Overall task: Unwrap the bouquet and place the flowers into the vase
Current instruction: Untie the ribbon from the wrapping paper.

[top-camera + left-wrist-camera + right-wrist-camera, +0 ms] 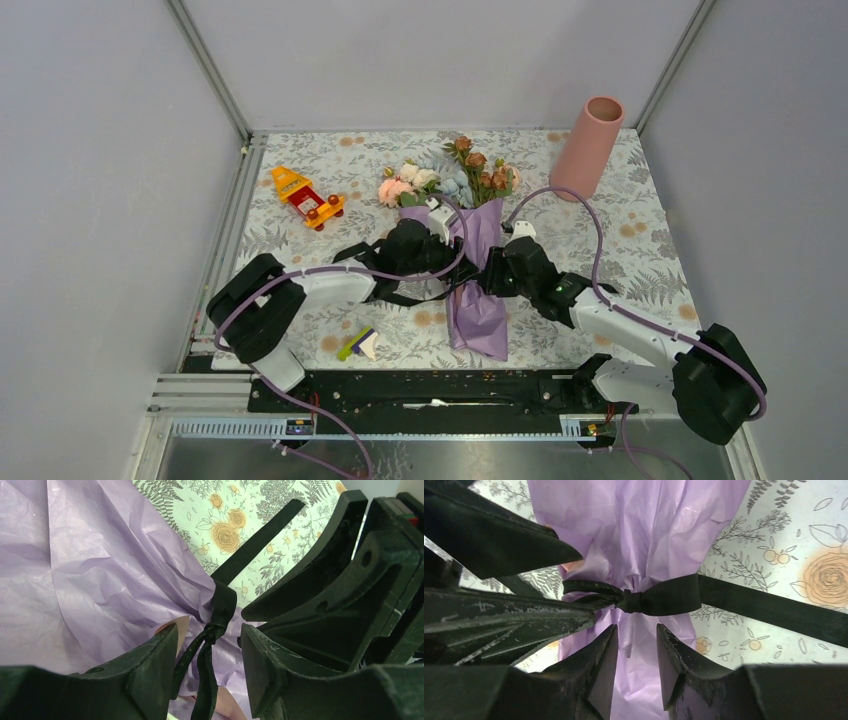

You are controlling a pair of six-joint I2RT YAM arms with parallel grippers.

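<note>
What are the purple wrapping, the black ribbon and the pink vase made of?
The wrapping looks like thin paper: matte and full of sharp creases. The ribbon seems to be fabric: flat, soft and tied in a knot. The vase is smooth and matte, maybe ceramic or plastic; I cannot tell which.

Both arms reach inward, grippers meeting almost nose to nose at the centre.

The left arm runs from its base to the right and forward, forearm held low. The left gripper points right, its jaws apart with a plain gap between the fingers. The right arm stretches left and forward from its base. The right gripper points left, jaws likewise parted, its fingers not touching. The two grippers sit just beside each other, each filling one side of the other's wrist view.
</note>
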